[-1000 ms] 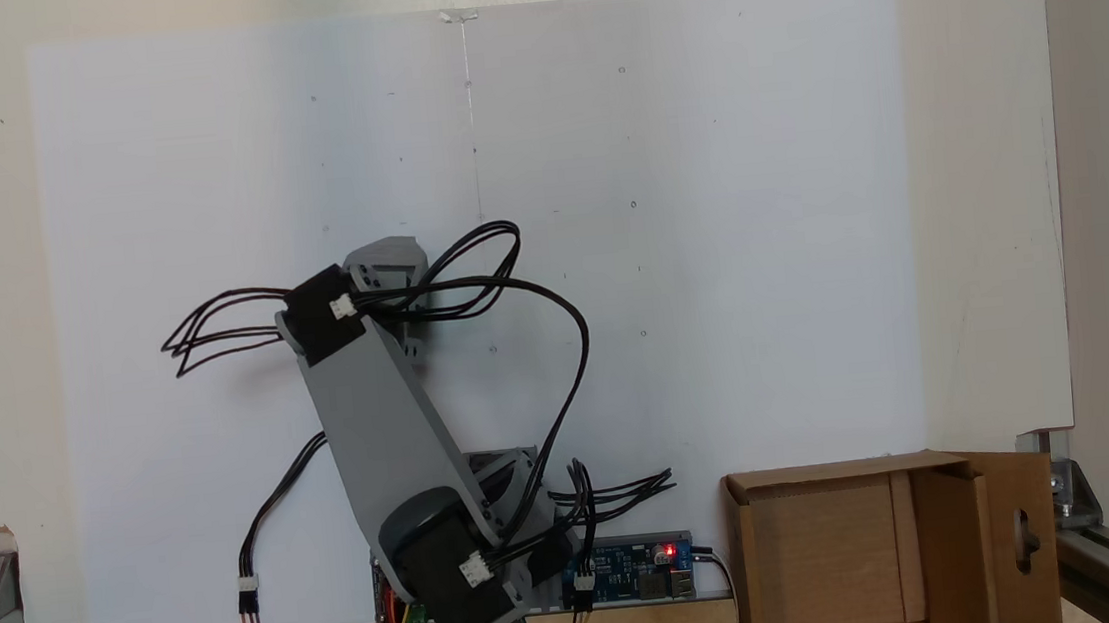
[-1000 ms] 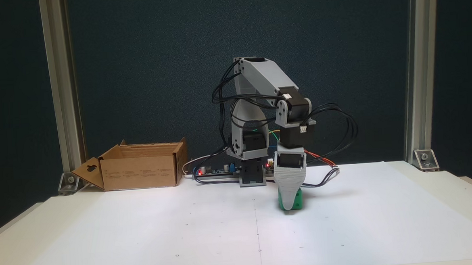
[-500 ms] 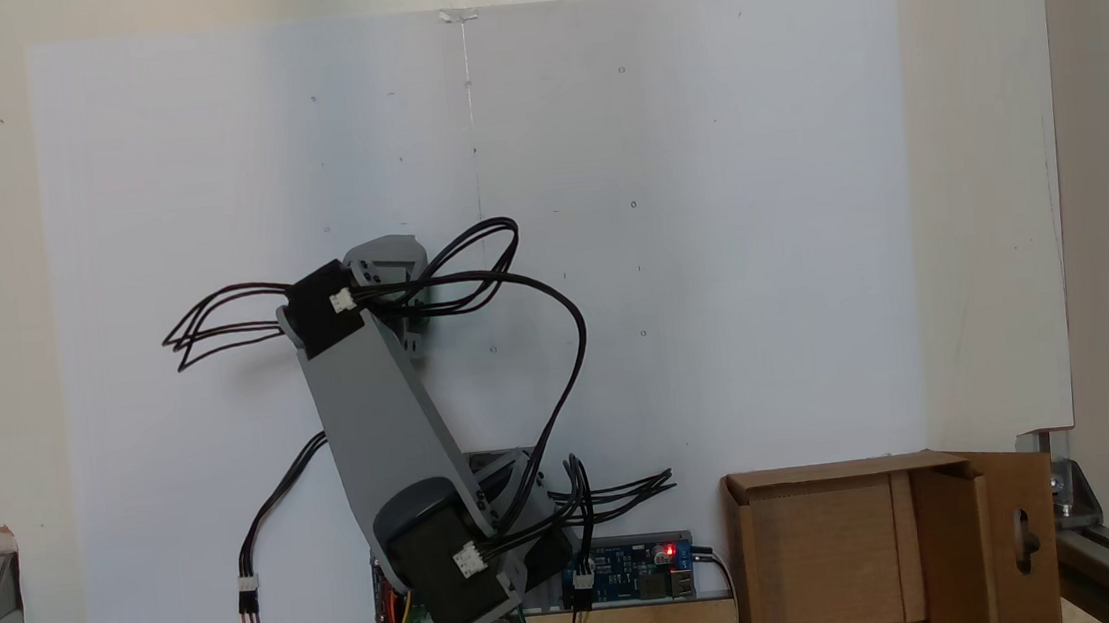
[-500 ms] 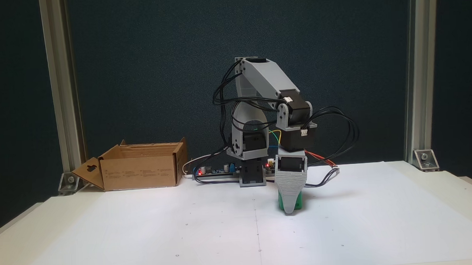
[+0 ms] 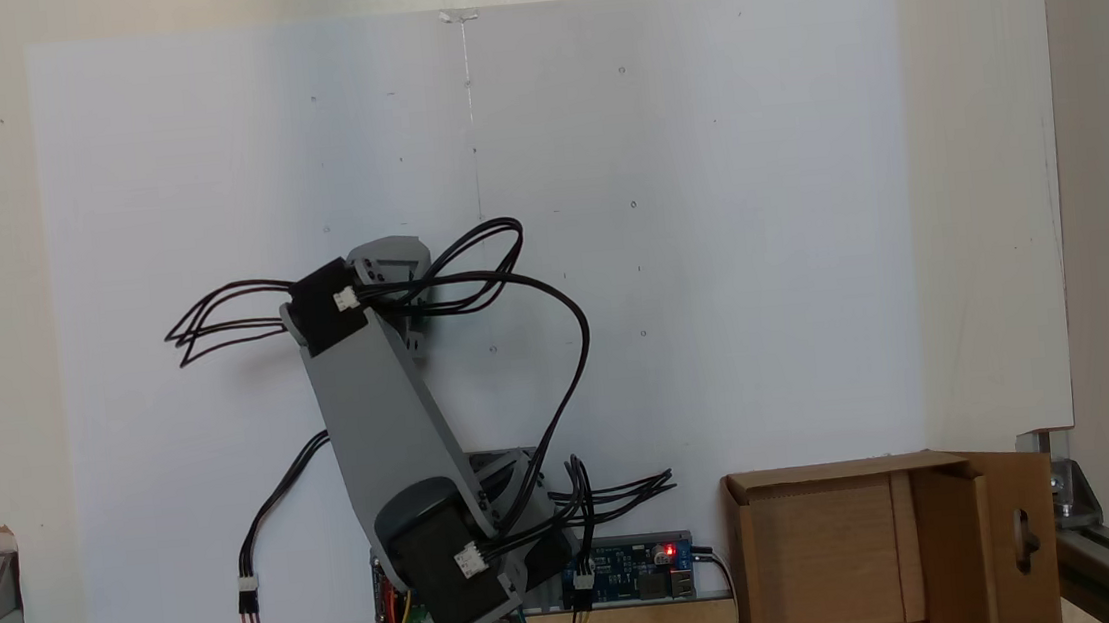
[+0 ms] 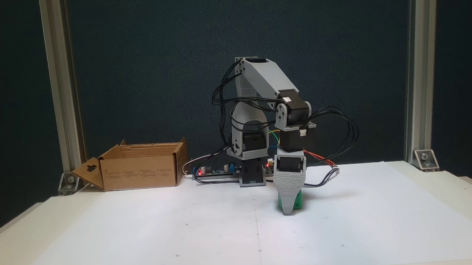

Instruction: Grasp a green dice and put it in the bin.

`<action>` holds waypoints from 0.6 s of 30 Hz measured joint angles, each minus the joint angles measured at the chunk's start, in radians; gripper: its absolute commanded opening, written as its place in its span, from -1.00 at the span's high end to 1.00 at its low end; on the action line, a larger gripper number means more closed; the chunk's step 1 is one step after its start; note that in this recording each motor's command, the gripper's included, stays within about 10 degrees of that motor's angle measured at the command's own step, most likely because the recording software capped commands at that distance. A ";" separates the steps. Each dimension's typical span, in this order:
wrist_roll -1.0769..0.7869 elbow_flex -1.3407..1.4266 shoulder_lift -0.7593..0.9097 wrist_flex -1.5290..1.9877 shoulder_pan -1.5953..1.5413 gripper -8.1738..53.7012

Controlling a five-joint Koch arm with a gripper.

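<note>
Half the green dice [image 6: 299, 200] hidden behind the end effector [image 6: 289, 210].

Lab bench, aluminium frame [image 6: 413, 70], white paper sheet [image 6: 185, 236]

Inventory on the tabletop [image 6: 445, 186]: one small bright green plastic dice [image 6: 298, 200]; one brown corrugated cardboard box [image 6: 141, 169] with raised flaps; one grey jointed robot arm [image 6: 265, 82]; one large white paper sheet [image 6: 144, 234]; one blue circuit board [image 5: 637, 560] with a single red light.
</note>
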 measured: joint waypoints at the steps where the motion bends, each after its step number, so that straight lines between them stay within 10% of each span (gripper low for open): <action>1: 0.000 0.000 0.000 0.000 0.000 -0.19; 7: 0.000 -0.003 0.003 -0.002 0.005 0.34; 18: 0.000 -0.086 0.163 0.190 0.164 0.35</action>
